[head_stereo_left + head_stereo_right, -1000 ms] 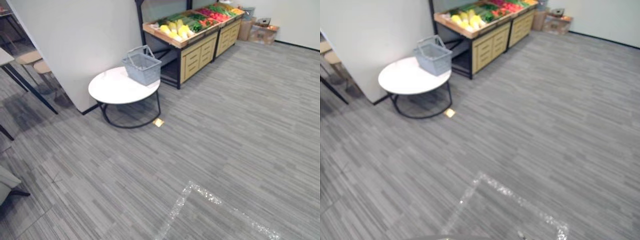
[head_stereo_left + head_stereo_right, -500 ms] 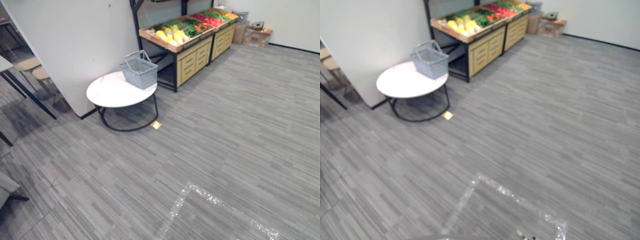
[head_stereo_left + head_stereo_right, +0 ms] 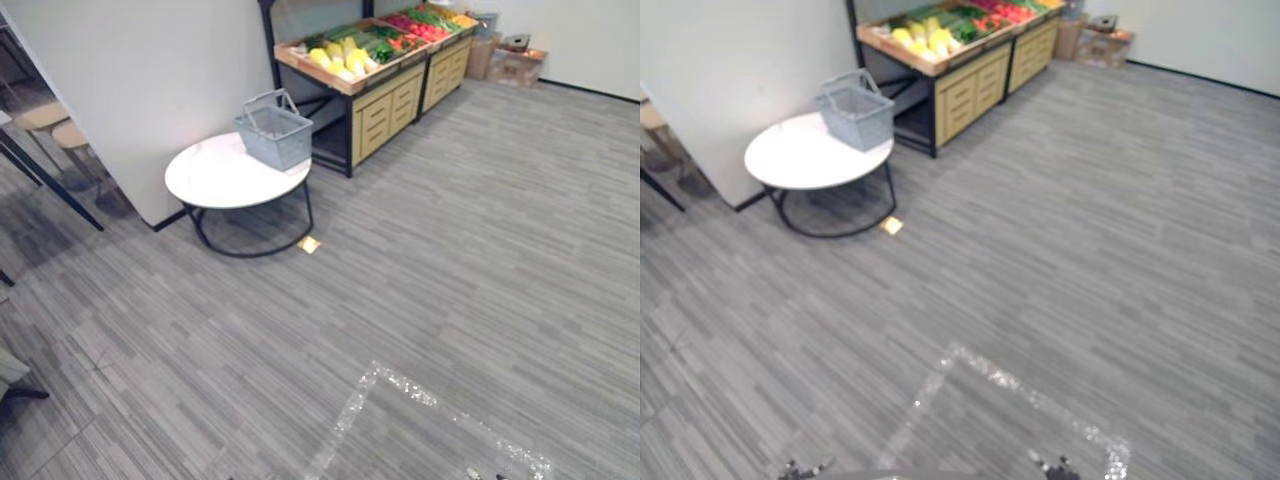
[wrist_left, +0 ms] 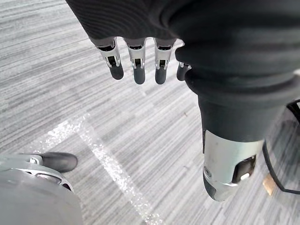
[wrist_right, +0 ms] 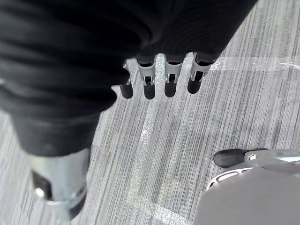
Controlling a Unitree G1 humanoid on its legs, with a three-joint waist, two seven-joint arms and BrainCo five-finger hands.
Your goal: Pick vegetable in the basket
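A grey wire basket with its handle up stands on the far edge of a round white table. Behind it a wooden stand holds yellow vegetables, green ones and red ones. Both lie several steps ahead of me, at the upper left. My left hand hangs over the carpet, fingers straight, holding nothing. My right hand hangs the same way, open and empty.
A white partition wall stands left of the table, with chairs and table legs beyond it. Cardboard boxes sit past the stand. A small yellow tag and shiny tape lines lie on the grey carpet.
The whole picture has shifted a little, so the camera has moved. The basket, table and stand keep their places relative to one another.
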